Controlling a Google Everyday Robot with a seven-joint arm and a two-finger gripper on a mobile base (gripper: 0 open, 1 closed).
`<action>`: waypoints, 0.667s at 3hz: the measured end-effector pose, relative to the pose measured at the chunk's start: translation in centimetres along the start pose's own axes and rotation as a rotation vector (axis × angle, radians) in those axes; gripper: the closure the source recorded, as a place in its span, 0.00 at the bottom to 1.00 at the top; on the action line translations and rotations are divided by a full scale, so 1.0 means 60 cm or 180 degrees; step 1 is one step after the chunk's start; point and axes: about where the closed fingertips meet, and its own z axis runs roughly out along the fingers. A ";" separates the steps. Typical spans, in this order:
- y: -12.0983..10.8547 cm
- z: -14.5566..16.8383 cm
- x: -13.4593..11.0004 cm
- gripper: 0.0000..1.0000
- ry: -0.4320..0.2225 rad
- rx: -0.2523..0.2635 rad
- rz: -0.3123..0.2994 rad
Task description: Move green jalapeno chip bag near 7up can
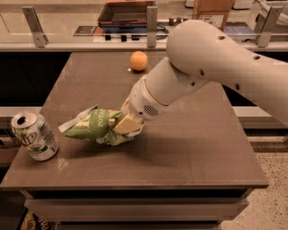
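Note:
The green jalapeno chip bag [92, 126] is crinkled light-green foil with white edges, lying at the table's left middle. My gripper [125, 126] is opening at the bag's right end, with a tan finger pad [127, 124] pressed against it. The white arm reaches in from the upper right. The 7up can [34, 135] stands tilted near the table's front left edge, a short gap to the left of the bag. Whether the bag rests on the table or is held just above it, I cannot tell.
An orange fruit [138, 60] sits at the back middle of the brown table [198, 148]. A counter with metal rail posts [151, 20] and a dark tray [127, 12] runs behind the table. Floor shows at right.

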 end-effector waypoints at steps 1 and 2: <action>0.002 0.000 -0.002 0.59 0.0004 0.0000 -0.0008; 0.004 0.000 -0.004 0.36 0.0008 0.0001 -0.0019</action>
